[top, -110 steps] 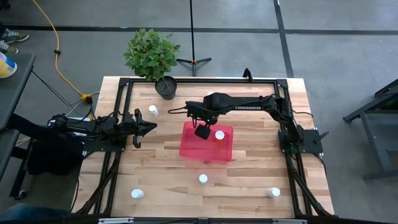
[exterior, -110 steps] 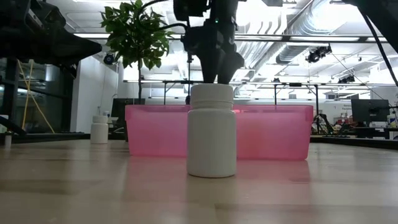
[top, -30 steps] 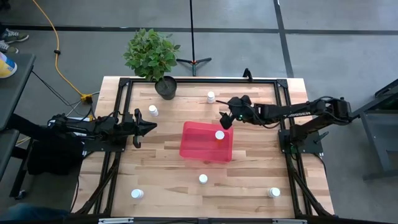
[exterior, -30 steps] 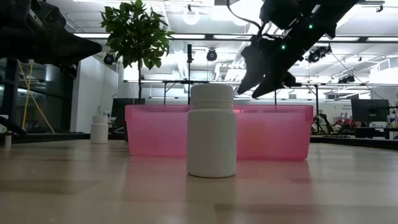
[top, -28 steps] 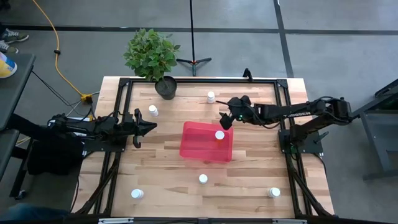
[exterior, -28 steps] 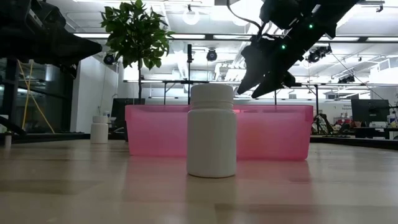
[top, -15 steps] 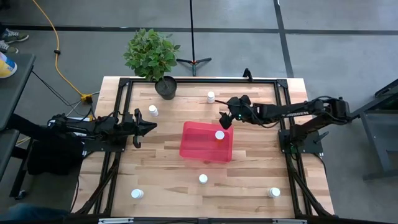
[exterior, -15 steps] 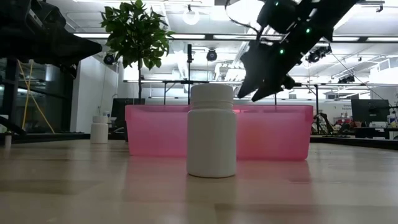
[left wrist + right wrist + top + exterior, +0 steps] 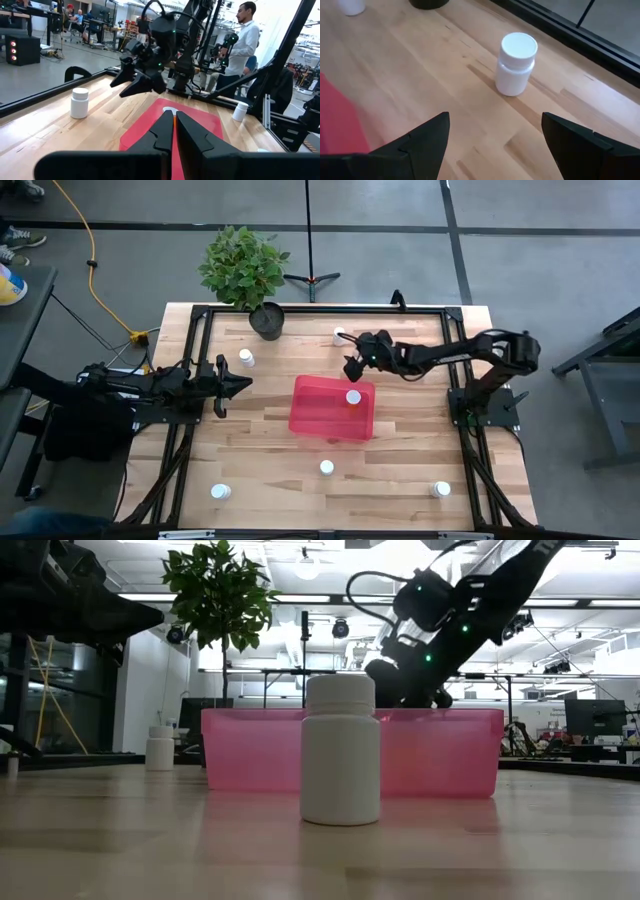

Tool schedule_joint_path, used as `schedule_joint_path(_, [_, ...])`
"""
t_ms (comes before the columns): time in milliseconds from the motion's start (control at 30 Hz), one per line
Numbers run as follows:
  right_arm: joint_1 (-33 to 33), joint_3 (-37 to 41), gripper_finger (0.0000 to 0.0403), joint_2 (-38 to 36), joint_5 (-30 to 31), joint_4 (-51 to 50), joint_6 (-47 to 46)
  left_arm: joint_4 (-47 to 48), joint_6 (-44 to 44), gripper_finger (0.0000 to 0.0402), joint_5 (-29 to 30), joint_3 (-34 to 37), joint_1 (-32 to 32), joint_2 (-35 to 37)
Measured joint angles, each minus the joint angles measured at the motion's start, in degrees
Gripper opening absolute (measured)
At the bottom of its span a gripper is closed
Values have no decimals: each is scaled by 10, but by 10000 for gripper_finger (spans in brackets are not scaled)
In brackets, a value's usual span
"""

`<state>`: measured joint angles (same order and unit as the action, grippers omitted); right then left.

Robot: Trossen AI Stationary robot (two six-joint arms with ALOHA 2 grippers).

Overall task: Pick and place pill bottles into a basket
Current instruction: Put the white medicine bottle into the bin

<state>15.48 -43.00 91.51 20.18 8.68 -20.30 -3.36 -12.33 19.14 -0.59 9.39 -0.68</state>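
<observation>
The red-pink basket [image 9: 330, 408] sits mid-table with one white-capped pill bottle [image 9: 353, 397] in it. Other pill bottles stand on the table: one near the far edge [image 9: 339, 335] [image 9: 516, 63], one at far left [image 9: 245, 357], one just in front of the basket [image 9: 326, 467] [image 9: 340, 750], and two at the near corners [image 9: 220, 491] [image 9: 440, 489]. My right gripper [image 9: 351, 367] [image 9: 492, 130] is open and empty, above the table between the basket's far edge and the far bottle. My left gripper [image 9: 241, 383] [image 9: 174, 127] is slightly open and empty, left of the basket.
A potted plant [image 9: 262, 315] stands at the far left of the table, close to the far-left bottle. A black frame [image 9: 205, 311] runs along the table's far and side edges. A person [image 9: 245, 40] stands in the room beyond the table.
My right gripper has gone a little toward the table's right and far edges, toward the bottle near the far edge, and has sunk lower. It stays open. The bottles and the basket have not moved.
</observation>
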Motion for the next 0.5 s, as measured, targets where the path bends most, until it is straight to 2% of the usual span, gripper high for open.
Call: schedule_joint_path(500, [58,0,307,50,-42,136,43,0,-2,58,0,0,0,0])
